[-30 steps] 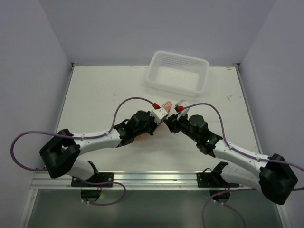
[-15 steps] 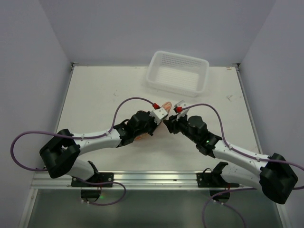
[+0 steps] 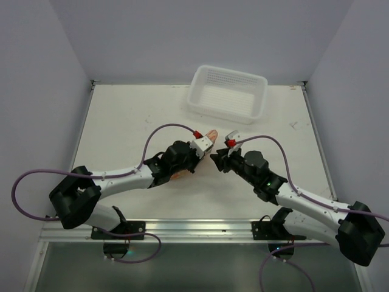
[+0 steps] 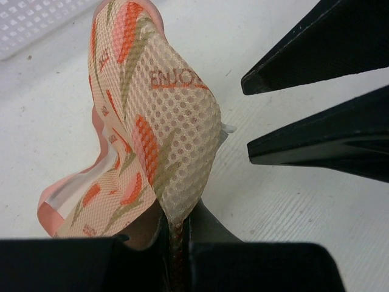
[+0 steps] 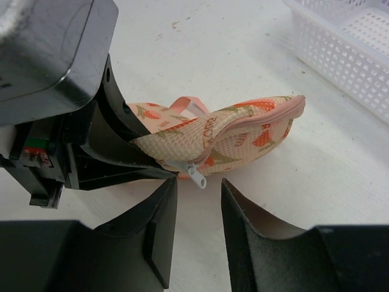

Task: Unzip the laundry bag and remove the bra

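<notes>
The laundry bag (image 5: 243,131) is light, floppy mesh fabric, so I expect it to fold and drag along rather than resist. Pulling the zip will need the cloth pinned close to the slider. The best hold for opening is the small white zipper pull (image 5: 196,175), hanging from the pink edging at the bag's lower seam. It is thin and looks slick, so I judge a shallow pinch could slip off.

The left tool (image 4: 176,231) is clamped on 1 edge of the bag, holding that lobe lifted off the surface (image 3: 121,121), mid-way across and nearer to me than the white basket (image 3: 226,94). The right tool (image 5: 197,185) has its 2 fingers apart and empty. The pull sits at the mouth of the gap, touching neither finger as far as I can tell.

I see no bra. A pink loop (image 5: 185,104) behind the bag may be a strap, but I cannot tell.
</notes>
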`<action>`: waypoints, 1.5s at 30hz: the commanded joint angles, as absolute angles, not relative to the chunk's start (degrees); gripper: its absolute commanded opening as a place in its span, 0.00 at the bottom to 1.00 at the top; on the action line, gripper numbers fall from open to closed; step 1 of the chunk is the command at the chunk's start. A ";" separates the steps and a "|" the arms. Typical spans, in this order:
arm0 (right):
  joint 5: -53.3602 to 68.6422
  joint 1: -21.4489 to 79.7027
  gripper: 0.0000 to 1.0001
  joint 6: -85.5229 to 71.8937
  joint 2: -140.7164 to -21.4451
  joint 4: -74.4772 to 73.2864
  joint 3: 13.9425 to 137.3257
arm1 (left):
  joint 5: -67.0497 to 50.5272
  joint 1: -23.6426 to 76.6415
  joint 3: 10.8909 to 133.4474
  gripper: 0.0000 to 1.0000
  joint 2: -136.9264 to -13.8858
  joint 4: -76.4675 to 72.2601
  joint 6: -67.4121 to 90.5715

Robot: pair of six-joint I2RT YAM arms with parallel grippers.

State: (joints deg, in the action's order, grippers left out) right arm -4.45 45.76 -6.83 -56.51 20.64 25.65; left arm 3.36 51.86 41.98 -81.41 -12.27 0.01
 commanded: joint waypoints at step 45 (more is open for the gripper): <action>-13.01 46.85 0.00 -3.25 -61.17 25.05 28.13 | -1.67 51.33 42.63 0.00 -79.28 -12.92 0.79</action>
State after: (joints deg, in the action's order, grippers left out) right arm -10.09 46.61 -3.55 -62.59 23.68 26.06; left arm -0.71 51.75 41.98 -80.18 -11.46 0.45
